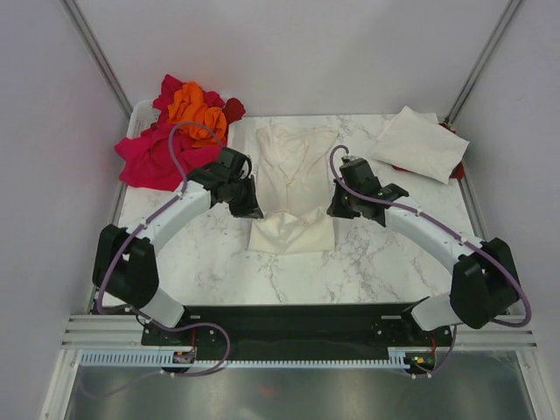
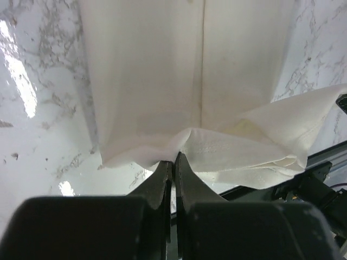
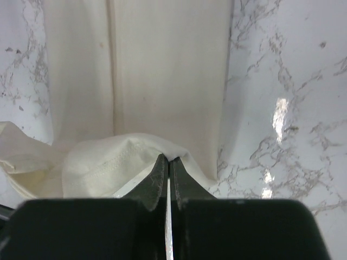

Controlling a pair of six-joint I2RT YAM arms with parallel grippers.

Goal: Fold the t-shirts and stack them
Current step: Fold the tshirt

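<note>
Left hand (image 2: 173,162) and right hand (image 3: 167,162) each clamp a side edge of the cream t-shirt (image 1: 293,171) lying between them.

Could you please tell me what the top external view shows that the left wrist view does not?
Only the top view: the left arm, most of the right arm, a coloured shirt pile far left and a folded cream shirt far right. Only the left wrist view: its jaws pinched shut on an edge of the middle shirt, with fabric bunching there. Both: that cream shirt lying on the marble table.
</note>
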